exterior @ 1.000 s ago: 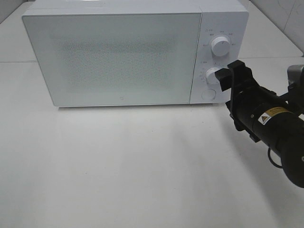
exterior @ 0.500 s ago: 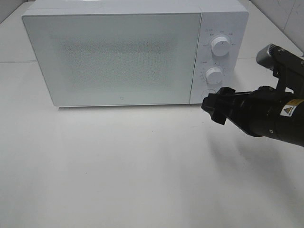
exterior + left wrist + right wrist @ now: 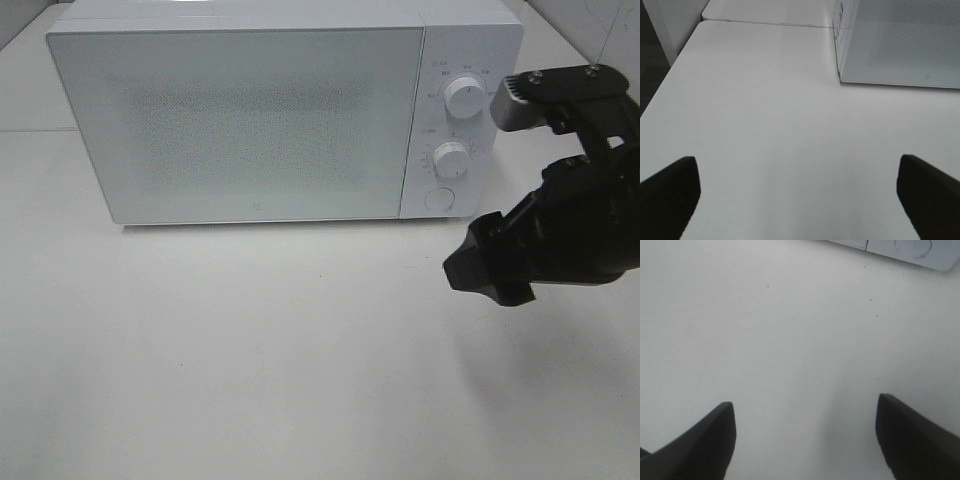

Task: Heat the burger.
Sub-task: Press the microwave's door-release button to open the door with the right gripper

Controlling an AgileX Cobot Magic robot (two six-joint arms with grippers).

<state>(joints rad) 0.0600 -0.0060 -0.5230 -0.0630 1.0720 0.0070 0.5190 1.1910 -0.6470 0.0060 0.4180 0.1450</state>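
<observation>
The burger is out of view in every frame. A white microwave [image 3: 240, 120] stands at the back of the table with its frosted door closed. Its two dials [image 3: 465, 95] and round button [image 3: 438, 198] sit on the right panel. My right gripper [image 3: 487, 268] hangs in front of and below that panel, tilted down toward the table. In the right wrist view this gripper [image 3: 805, 402] is open over bare tabletop, with the microwave's lower edge [image 3: 900, 247] beyond it. My left gripper [image 3: 796, 159] is open with nothing between its fingers, near the microwave's left corner [image 3: 900, 45].
The white table [image 3: 250, 350] stretches in front of the microwave. Its left edge [image 3: 670, 70] drops to a dark floor in the left wrist view. The right arm's black body [image 3: 590, 220] fills the right side of the high view.
My right gripper has come off the lower dial, drawn back from the microwave's panel and dropped lower toward the table. The left gripper's state is unchanged.
</observation>
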